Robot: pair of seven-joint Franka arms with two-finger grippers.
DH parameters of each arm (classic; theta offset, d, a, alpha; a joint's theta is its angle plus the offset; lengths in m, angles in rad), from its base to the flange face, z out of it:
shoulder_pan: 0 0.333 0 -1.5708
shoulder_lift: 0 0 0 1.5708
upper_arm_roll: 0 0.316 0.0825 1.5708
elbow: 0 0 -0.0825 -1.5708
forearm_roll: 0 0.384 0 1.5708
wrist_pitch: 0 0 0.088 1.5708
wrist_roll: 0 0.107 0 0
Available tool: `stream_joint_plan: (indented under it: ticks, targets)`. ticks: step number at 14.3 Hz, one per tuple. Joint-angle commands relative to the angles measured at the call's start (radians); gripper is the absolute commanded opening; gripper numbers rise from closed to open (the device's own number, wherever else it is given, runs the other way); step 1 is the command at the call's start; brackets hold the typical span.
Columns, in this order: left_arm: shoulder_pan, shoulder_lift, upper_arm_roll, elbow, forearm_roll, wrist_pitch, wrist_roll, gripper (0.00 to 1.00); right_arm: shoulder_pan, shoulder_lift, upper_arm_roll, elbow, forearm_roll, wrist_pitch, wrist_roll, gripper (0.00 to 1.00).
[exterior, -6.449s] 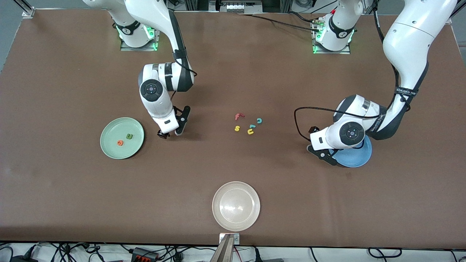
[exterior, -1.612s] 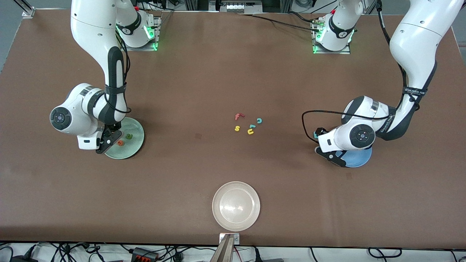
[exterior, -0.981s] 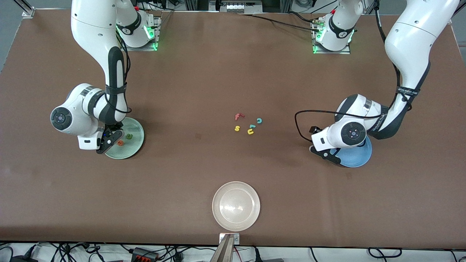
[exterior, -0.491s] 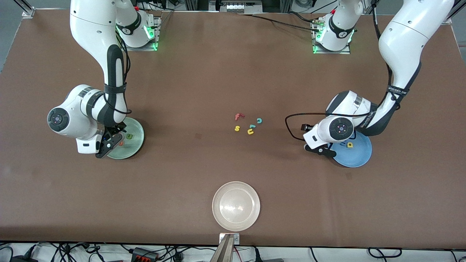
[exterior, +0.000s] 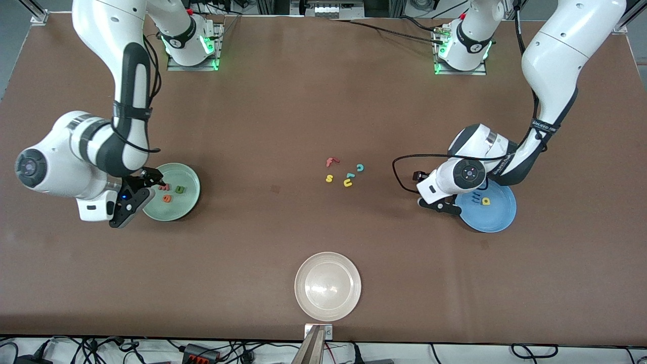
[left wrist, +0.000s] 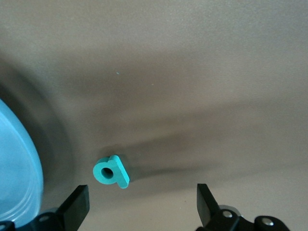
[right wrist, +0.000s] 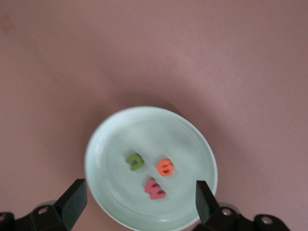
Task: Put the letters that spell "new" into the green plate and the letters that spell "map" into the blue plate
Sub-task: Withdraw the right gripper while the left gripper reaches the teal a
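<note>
1. the pinkish-red w [right wrist: 154, 188] now lay in the green plate [right wrist: 106, 144] beside the green n [right wrist: 135, 161] and orange e [right wrist: 165, 167]; "new" looked complete.
2. the right gripper [right wrist: 139, 211] had risen above that plate, fingers wide and empty.
3. the teal p [left wrist: 111, 172] lay on the table just beside the blue plate [exterior: 498, 218], which held the yellow a [exterior: 486, 201].
4. the left gripper [left wrist: 142, 211] hung over the p, fingers wide.

The cream-white plate [exterior: 328, 286] sits on the brown table [exterior: 323, 101], close to the edge nearest the front camera. Farther from that camera than this plate lie small letters, among them red f [exterior: 331, 162], yellow s [exterior: 329, 178], yellow u [exterior: 348, 183], teal c [exterior: 360, 167].
</note>
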Motion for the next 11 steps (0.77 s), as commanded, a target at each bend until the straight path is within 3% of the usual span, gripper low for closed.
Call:
stream_joint_plan:
  ticks: [1,4,11]
  targets:
    - [0.011,0.001,-0.001,-0.016,0.047,0.019,-0.019,0.89,-0.060,0.000,0.004,0.041,0.103,-0.135,-0.006,1.00]
    - [0.011,0.004,0.001,-0.016,0.047,0.021,-0.019,0.67,-0.060,0.007,0.009,0.042,0.103,-0.131,-0.001,1.00]
    - [0.013,0.001,0.016,-0.011,0.096,0.033,-0.018,0.66,-0.053,0.007,0.010,0.045,0.108,-0.129,0.008,1.00]
